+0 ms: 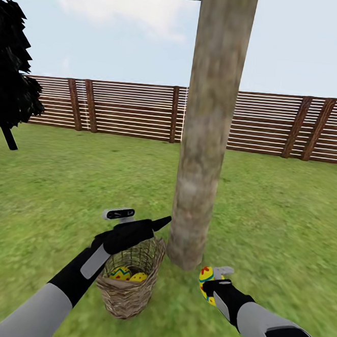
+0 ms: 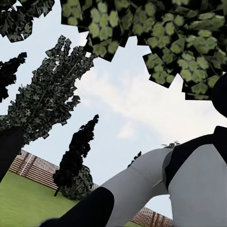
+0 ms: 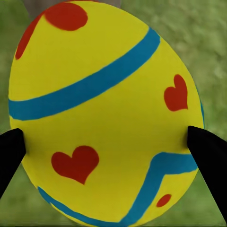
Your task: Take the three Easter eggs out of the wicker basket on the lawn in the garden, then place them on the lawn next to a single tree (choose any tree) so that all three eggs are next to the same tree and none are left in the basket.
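Right gripper (image 3: 113,142): the two black fingertips (image 3: 10,153) pinch a yellow Easter egg (image 3: 106,113) at its widest girth, one tip on each flank, the egg filling the gap between them. The right wrist view gives the egg's markings, blue bands and red hearts and dots, with blurred grass behind. The head view places this held egg (image 1: 205,283) low over the lawn (image 1: 286,225), just beside the foot of the tree (image 1: 204,141) with the thick pale trunk.

Wicker basket (image 1: 127,287): it stands on the lawn near the base of the same trunk, on the side away from the held egg. Two more eggs (image 1: 128,274) lie inside on the bottom, touching each other.

Left gripper (image 1: 158,222): it hangs above the basket's rim with its dark fingers pointing toward the trunk; whether the jaws are spread or closed cannot be told. The left wrist view looks upward at sky, leafy crowns, a dark tree and a strip of fence (image 2: 33,166).

Brown slatted fence (image 1: 127,108): it crosses the far edge of the lawn; a black-foliaged tree (image 1: 11,68) stands before it at the far left.
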